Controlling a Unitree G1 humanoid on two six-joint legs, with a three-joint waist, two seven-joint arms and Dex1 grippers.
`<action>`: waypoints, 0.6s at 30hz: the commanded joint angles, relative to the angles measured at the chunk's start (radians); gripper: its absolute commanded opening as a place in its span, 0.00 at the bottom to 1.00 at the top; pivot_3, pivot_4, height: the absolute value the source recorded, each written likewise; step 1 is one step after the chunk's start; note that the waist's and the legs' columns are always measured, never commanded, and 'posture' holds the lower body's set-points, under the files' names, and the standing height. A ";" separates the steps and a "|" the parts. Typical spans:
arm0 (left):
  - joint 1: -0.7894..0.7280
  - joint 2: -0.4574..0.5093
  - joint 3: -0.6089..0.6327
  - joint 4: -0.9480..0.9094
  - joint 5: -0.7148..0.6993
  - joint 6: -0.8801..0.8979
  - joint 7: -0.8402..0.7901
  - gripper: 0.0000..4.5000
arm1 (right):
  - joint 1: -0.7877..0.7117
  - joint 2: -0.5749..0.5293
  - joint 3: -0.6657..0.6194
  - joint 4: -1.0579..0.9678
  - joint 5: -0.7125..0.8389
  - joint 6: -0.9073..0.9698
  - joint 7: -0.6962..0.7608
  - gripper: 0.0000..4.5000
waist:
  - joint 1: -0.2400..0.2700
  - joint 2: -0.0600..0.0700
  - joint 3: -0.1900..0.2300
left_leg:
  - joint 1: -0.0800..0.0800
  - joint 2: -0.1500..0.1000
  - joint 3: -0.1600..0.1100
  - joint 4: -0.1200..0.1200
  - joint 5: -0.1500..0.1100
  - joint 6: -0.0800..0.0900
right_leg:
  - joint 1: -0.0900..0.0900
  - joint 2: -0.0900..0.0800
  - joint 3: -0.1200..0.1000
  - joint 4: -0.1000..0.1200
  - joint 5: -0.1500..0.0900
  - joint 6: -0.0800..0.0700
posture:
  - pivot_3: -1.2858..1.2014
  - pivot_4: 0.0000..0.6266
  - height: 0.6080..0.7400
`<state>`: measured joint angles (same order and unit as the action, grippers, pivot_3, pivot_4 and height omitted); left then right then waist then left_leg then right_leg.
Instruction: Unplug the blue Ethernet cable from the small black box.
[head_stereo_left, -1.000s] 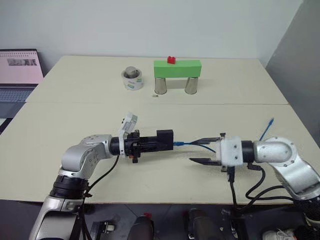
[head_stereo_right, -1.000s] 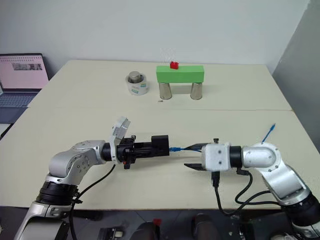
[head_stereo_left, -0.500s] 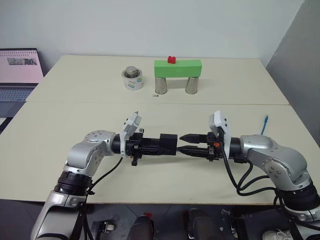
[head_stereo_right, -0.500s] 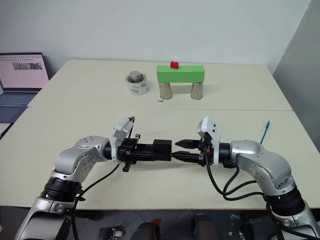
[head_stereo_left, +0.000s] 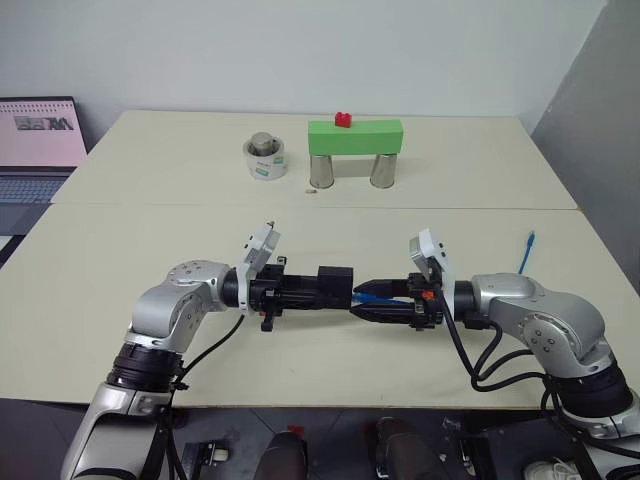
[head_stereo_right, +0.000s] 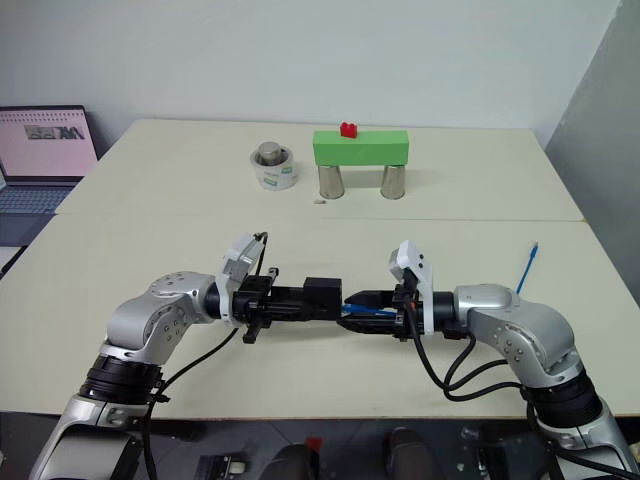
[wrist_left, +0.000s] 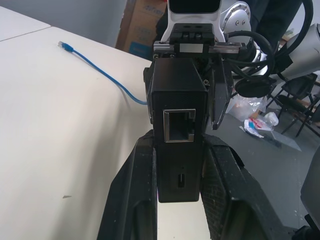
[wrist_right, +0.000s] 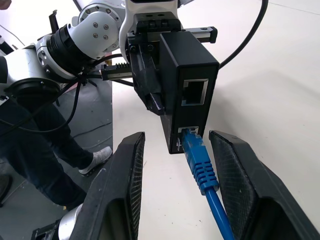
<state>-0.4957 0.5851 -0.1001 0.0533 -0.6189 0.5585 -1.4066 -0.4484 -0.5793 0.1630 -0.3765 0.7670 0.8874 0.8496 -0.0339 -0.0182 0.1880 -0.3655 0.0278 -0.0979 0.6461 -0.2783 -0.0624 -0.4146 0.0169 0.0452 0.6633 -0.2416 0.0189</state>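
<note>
Blue Ethernet cable (wrist_right: 202, 167), ribbed plug in small black box (wrist_right: 187, 90)

The setting is a robotics lab or test room. Evidence: two plain cream tables (head_stereo_left: 150, 250) pushed together against a bare white wall, an open laptop (head_stereo_left: 35, 150) at one side, and a green test block (head_stereo_left: 354, 137) bridging two metal cups.

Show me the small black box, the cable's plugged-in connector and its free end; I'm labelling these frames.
small black box (wrist_right: 187, 60): right wrist view, on its top face.
blue Ethernet cable connector (wrist_right: 196, 152): right wrist view, on the blue boot at the port.
cable's free end (head_stereo_left: 531, 238): left eye view, on the loose plug.
</note>
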 joint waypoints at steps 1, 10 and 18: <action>0.000 -0.002 0.025 -0.031 -0.011 -0.019 -0.002 0.18 | -0.019 0.006 -0.024 -0.007 0.011 -0.002 0.009 0.48 | 0.000 0.000 0.000 | 0.000 0.000 0.000 0.000 0.000 0.000 | 0.000 0.000 0.000 0.000 0.000 0.000 | 0.52 0.24 1.00; 0.005 0.002 0.023 -0.032 -0.007 -0.026 -0.004 0.18 | -0.018 -0.013 -0.020 0.009 0.002 -0.005 0.031 0.21 | 0.000 0.000 0.000 | 0.000 0.000 0.000 0.000 0.000 0.000 | 0.000 0.000 0.000 0.000 0.000 0.000 | 0.52 0.24 1.00; 0.006 0.002 0.024 -0.030 -0.008 -0.030 -0.006 0.18 | -0.028 -0.029 -0.018 0.021 -0.010 -0.011 0.061 0.01 | 0.000 0.000 0.000 | 0.000 0.000 0.000 0.000 0.000 0.000 | 0.000 0.000 0.000 0.000 0.000 0.000 | 0.52 0.24 1.00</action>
<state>-0.4853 0.5841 -0.1001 0.0481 -0.6176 0.5393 -1.4100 -0.4566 -0.5960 0.1630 -0.3476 0.7632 0.8858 0.8957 -0.0343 -0.0183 0.1880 -0.3656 0.0278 -0.0978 0.6460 -0.2783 -0.0624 -0.4147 0.0169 0.0452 0.6631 -0.2416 0.0189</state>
